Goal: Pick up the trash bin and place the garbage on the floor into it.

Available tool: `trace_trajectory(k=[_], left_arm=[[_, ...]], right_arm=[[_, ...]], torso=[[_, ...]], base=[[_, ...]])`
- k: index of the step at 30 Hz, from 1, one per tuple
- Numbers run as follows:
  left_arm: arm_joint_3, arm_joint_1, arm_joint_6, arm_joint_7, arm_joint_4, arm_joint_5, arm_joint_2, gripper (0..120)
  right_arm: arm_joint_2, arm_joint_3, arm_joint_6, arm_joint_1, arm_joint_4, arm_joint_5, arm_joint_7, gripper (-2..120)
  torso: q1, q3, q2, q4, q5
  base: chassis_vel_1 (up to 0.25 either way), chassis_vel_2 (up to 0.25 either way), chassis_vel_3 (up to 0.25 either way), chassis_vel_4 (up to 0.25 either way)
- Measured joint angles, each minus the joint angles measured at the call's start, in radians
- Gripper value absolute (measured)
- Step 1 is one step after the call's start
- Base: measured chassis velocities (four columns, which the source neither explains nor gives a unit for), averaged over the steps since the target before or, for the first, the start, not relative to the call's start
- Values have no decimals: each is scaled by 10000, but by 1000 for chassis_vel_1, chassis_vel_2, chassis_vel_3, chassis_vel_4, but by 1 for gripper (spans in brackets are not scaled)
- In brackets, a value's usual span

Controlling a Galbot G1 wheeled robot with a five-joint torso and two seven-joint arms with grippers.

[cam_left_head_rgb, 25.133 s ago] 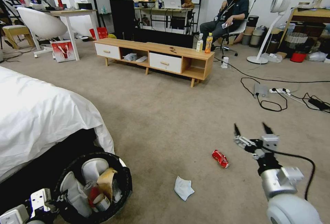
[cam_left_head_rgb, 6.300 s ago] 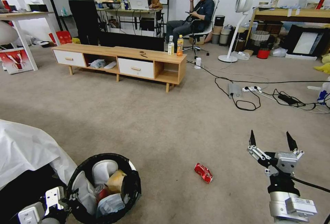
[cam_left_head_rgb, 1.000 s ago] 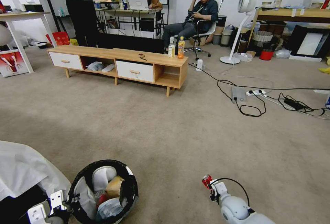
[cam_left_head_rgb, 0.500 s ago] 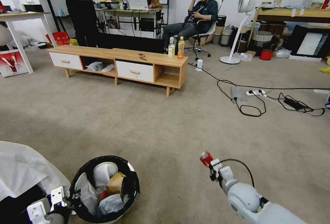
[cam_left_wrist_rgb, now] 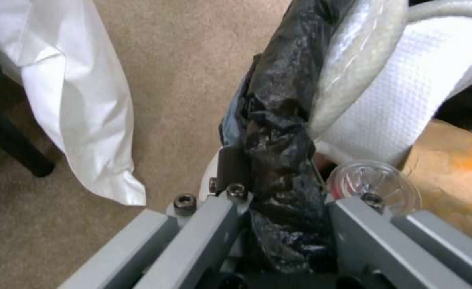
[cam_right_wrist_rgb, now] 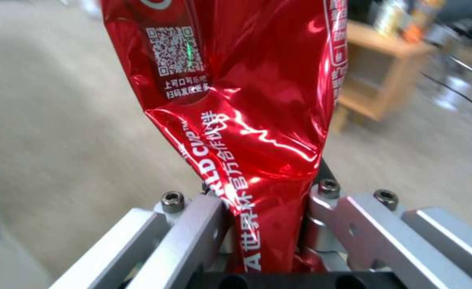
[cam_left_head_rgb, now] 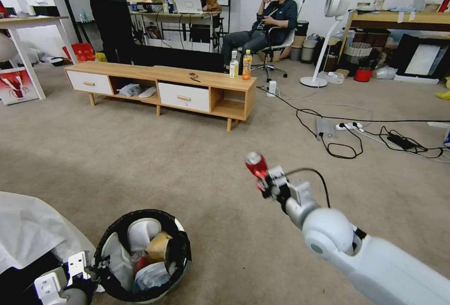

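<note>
Your right gripper (cam_left_head_rgb: 262,179) is clamped on the crushed red soda can (cam_left_head_rgb: 256,164), and you see it raised above the floor (cam_left_head_rgb: 201,164) at the end of the outstretched right arm, in the middle of the head view. In the right wrist view the can (cam_right_wrist_rgb: 246,108) stands straight out from between the two grey fingers (cam_right_wrist_rgb: 193,224), which squeeze its dented waist from both sides, the printed code and white lettering facing the camera. The can is up in the air, forward and to the right of the trash bin (cam_left_head_rgb: 176,253), well apart from it and higher than its rim. Your left gripper (cam_left_head_rgb: 91,272) sits low at the near left, pinched onto the bin's rim; the left wrist view shows its fingers (cam_left_wrist_rgb: 214,216) closed on the folded black bag (cam_left_wrist_rgb: 284,168) at the rim. Inside the bin you can see white tissue (cam_left_wrist_rgb: 407,104), brown paper (cam_left_wrist_rgb: 455,168) and a clear round lid (cam_left_wrist_rgb: 375,184). A white sheet (cam_left_head_rgb: 33,230) hangs just beside the bin on the left.
</note>
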Motion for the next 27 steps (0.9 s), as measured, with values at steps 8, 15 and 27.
trace_trajectory(k=[8, 15, 27], left_arm=[[16, -170, 7, -125, 22, -157, 99, 3], [35, -246, 7, -161, 15, -205, 215, 3], [23, -402, 7, -203, 6, -355, 274, 3]], right_arm=[[953, -1484, 663, 1897, 259, 1231, -13, 10], [1983, -2903, 750, 3460, -5, 2451, 306, 10], [3690, -4941, 299, 4182, -637, 3424, 1089, 10]], torso=[[0, 0, 0, -1, 0], [0, 0, 0, 3, -2], [1, 1, 0, 1, -2]], base=[[0, 0, 0, 0], [0, 0, 0, 0], [0, 0, 0, 0]])
